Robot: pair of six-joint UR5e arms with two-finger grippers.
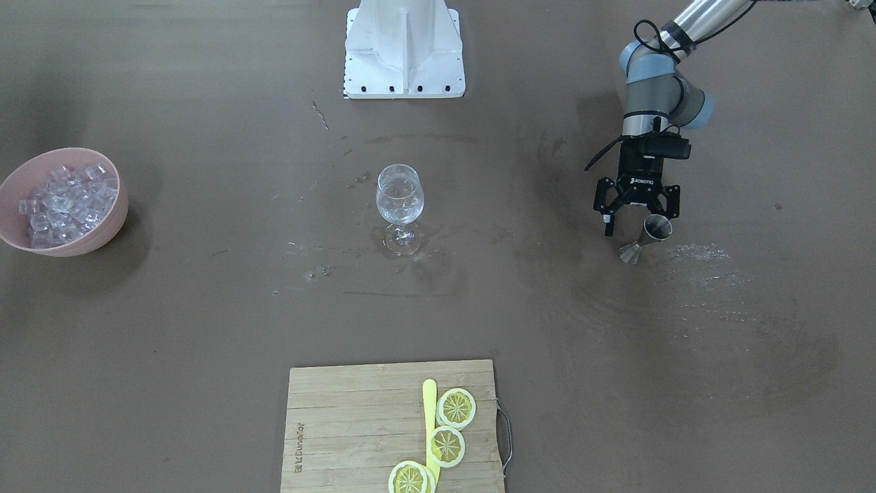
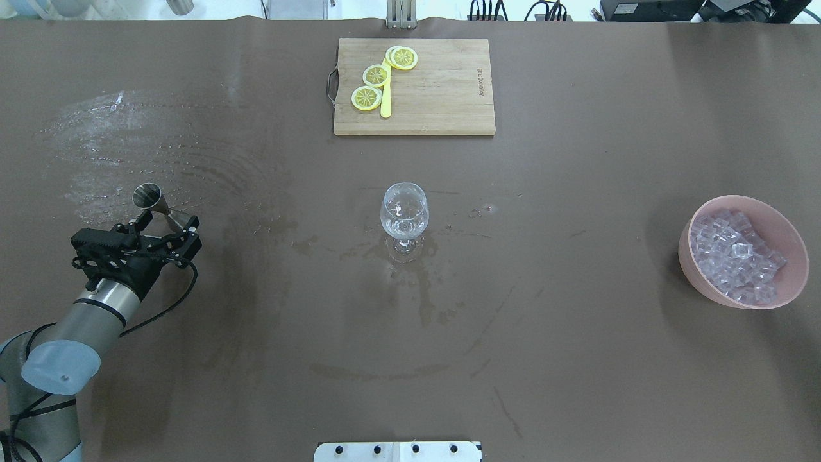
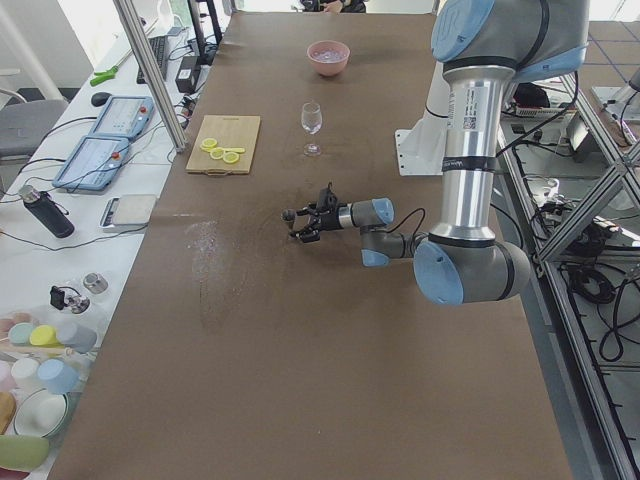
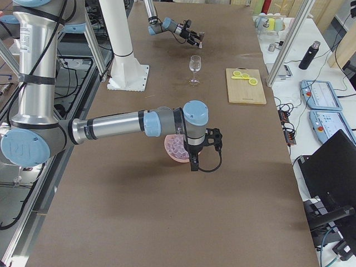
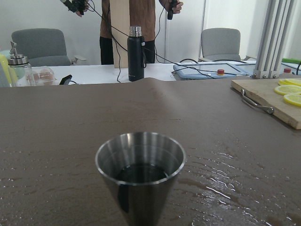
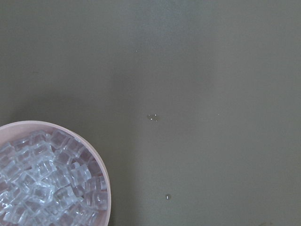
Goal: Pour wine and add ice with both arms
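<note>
My left gripper stands open low over the table, its fingers either side of a steel jigger. In the left wrist view the jigger is upright, with a little dark liquid in it. A clear stemmed glass stands mid-table, well away from that gripper. The ice is piled in a pink bowl. My right gripper hangs over the bowl, seen only from the side; it is open.
A wooden cutting board with lemon slices and a yellow knife lies at the table's far edge from the robot. The white stand sits at the robot's side. Wet smears surround the jigger and the glass. A person and a dark bottle are beyond the table.
</note>
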